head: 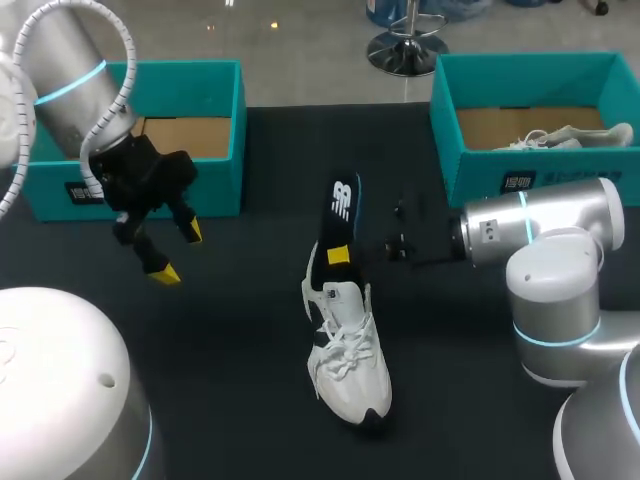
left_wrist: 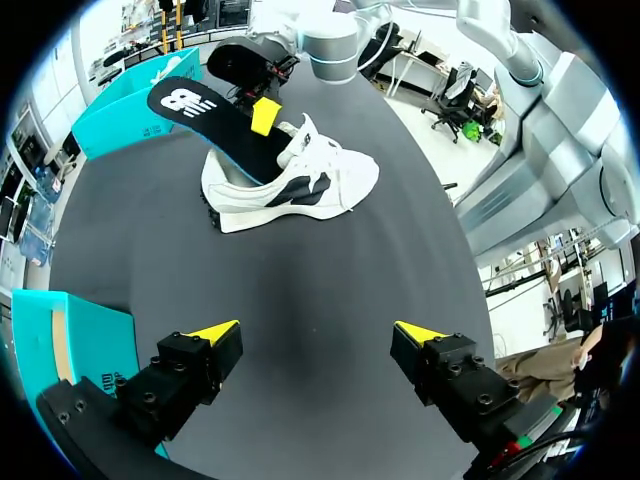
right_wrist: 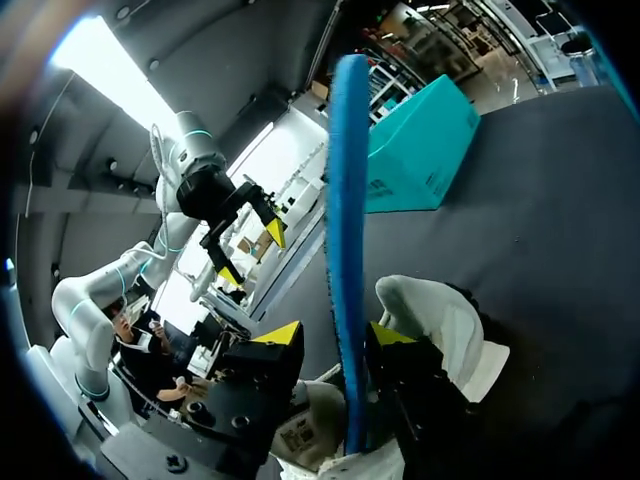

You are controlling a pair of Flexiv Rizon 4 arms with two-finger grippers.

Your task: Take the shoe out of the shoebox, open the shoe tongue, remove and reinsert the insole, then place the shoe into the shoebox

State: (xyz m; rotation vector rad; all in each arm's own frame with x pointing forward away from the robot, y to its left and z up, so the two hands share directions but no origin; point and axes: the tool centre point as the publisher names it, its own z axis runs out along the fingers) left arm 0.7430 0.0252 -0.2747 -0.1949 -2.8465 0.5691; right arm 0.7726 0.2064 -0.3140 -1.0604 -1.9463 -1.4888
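Our right fingers [right_wrist: 280, 335] stand apart around the insole [head: 341, 205] slanting out of the shoe [head: 348, 360]; our left fingers [head: 163, 272] gape, farther off.

Two teal boxes are sitting, left shoebox [head: 215, 170] and right shoebox [head: 480, 185]; two white shoes are showing, table shoe [head: 350, 365] and boxed shoe [head: 572, 136]; one insole [head: 341, 212] is standing; two grippers are showing, left gripper [head: 177, 252] and right gripper [right_wrist: 336, 335]
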